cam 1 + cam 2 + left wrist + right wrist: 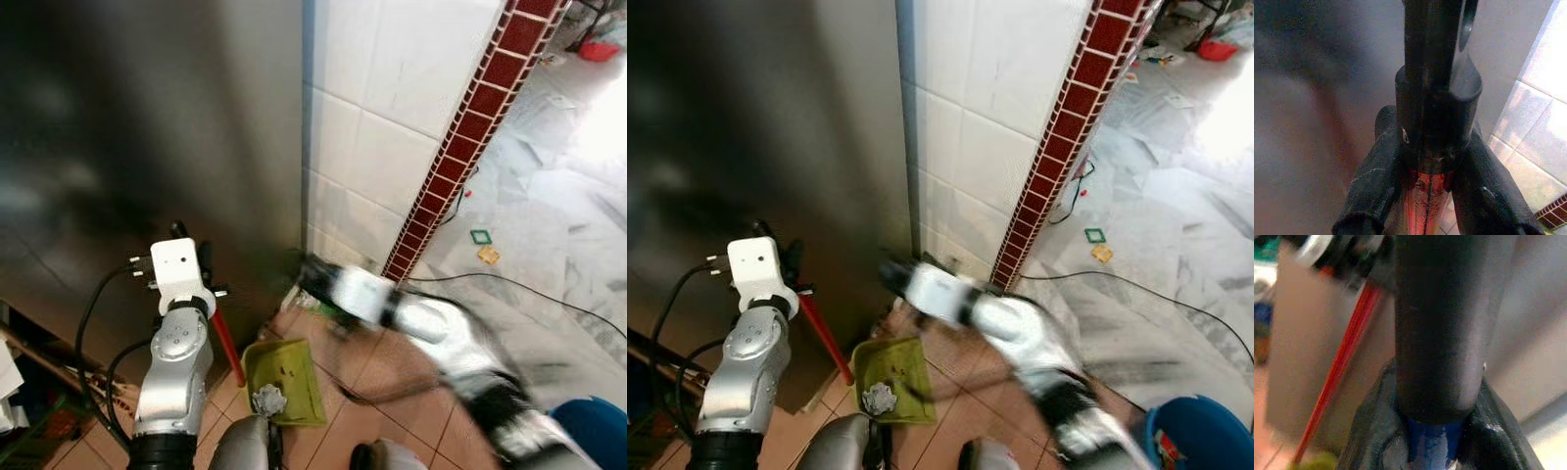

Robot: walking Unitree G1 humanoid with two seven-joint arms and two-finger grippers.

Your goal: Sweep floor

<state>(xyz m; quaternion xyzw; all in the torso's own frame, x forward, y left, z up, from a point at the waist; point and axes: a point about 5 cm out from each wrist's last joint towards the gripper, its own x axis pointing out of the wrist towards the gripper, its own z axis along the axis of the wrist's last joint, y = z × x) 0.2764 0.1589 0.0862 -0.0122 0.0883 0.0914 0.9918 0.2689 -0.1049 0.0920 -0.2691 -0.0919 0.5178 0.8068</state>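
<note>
Your left gripper clamps the red handle, right gripper clamps a blue one; below them, dustpan holds some debris, sweeping seemingly part done.

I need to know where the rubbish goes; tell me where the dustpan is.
The green dustpan lies on the brown floor tiles at the foot of the steel cabinet, low in the head views, its red handle held by the left gripper.

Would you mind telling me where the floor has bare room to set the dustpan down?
Free: the terracotta tiles right of the green dustpan, up to the red-tiled pillar. The marble floor is open apart from a black cable, a blue bucket and two small green and yellow pieces. Crowded: the corner by the steel cabinet.
</note>
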